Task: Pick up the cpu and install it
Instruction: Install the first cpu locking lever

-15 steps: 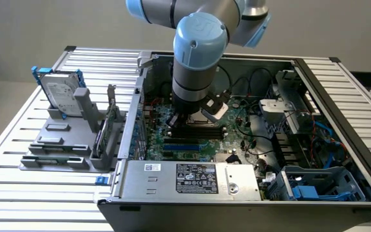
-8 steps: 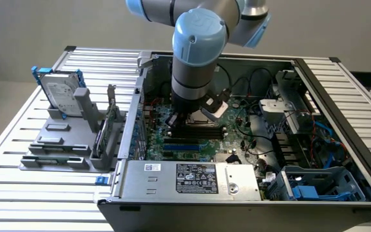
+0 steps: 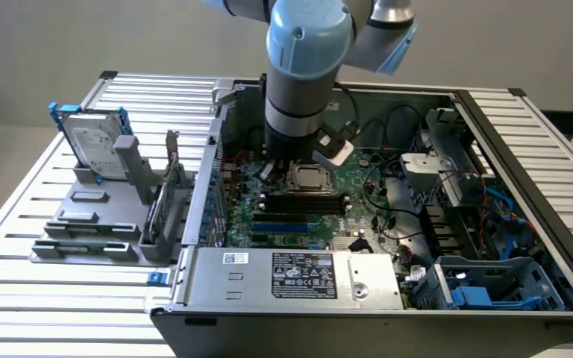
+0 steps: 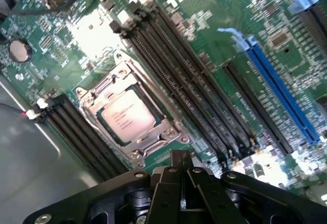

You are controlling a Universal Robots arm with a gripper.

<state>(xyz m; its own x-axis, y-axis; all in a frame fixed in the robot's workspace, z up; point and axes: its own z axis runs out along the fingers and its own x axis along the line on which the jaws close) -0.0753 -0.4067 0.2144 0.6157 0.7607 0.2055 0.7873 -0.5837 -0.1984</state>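
Silver-grey cpu (image 4: 125,118) | flat, square | seated in metal-framed socket (image 4: 168,132)

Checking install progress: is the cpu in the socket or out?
In: the cpu lies flat inside the socket frame on the motherboard.

Silver-grey cpu (image 4: 125,118), green motherboard (image 4: 214,40), blue slot (image 4: 281,94)

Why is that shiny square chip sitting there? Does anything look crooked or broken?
Nothing stands out. The cpu lies flat and square inside the socket on the green board. The gripper is shut and empty just above the board, beside the socket. No cracks or loose bits show.
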